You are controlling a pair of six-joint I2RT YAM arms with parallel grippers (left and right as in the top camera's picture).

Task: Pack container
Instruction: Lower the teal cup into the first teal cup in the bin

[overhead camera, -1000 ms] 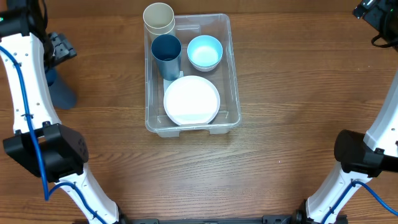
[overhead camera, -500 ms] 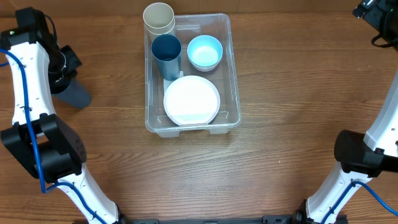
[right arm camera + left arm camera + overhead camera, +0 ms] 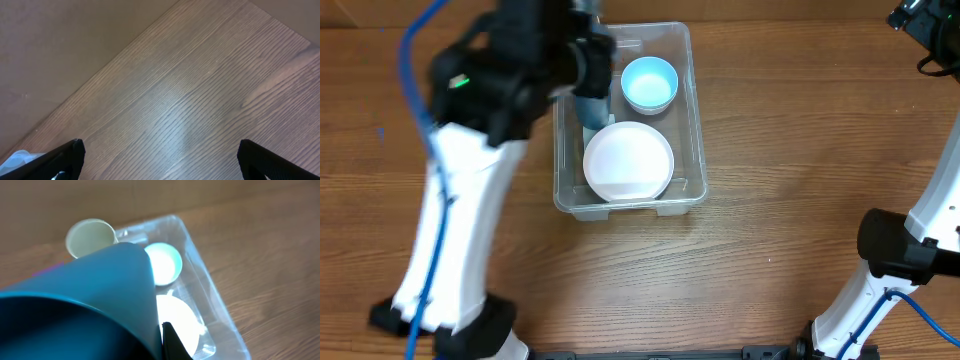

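The clear container (image 3: 696, 120) stands at mid-table with a white plate (image 3: 628, 162) at its front, a light blue bowl (image 3: 649, 83) at its back right and a dark blue cup (image 3: 592, 108) at its left. My left arm, blurred, hangs over its back left corner. In the left wrist view my left gripper (image 3: 161, 342) is shut on the wall of a large blue cup (image 3: 100, 290), held above the container (image 3: 212, 285); a cream cup (image 3: 90, 237) shows beyond. My right gripper (image 3: 162, 160) is open above bare wood.
Brown wooden table (image 3: 800, 200) lies all around the container. The right arm's base (image 3: 900, 250) stands at the front right, its wrist (image 3: 925, 25) at the back right corner. The left arm's white link (image 3: 460, 230) crosses the front left.
My left gripper shut on the blue cup at the table's left, lifted it, and swung right to above the container. The right arm has not moved.
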